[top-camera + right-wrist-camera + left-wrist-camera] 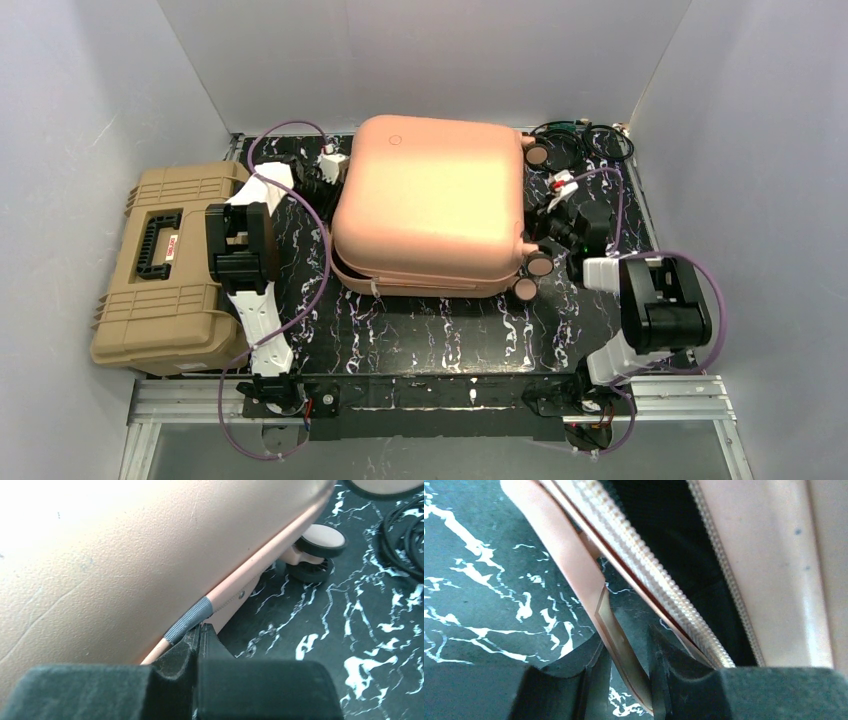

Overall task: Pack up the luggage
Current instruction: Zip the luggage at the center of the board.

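The peach-pink luggage (430,200) lies flat in the middle of the table, its lid lowered and slightly ajar along the front. My left gripper (325,190) is at its left side. In the left wrist view the gripper (624,675) is open, with the luggage's carry handle passing between the fingers; the zipper (644,565) and black lining (674,545) show above. My right gripper (542,222) is at the right side. In the right wrist view it (200,630) is shut, its tips at the seam beside a grey tape patch (189,620). Nothing shows between its fingers.
A tan ribbed toolbox (165,265) with a black handle lies at the left table edge. Coiled black cables (590,140) lie at the back right, also in the right wrist view (405,535). The luggage wheels (538,264) stick out on the right. White walls enclose the table.
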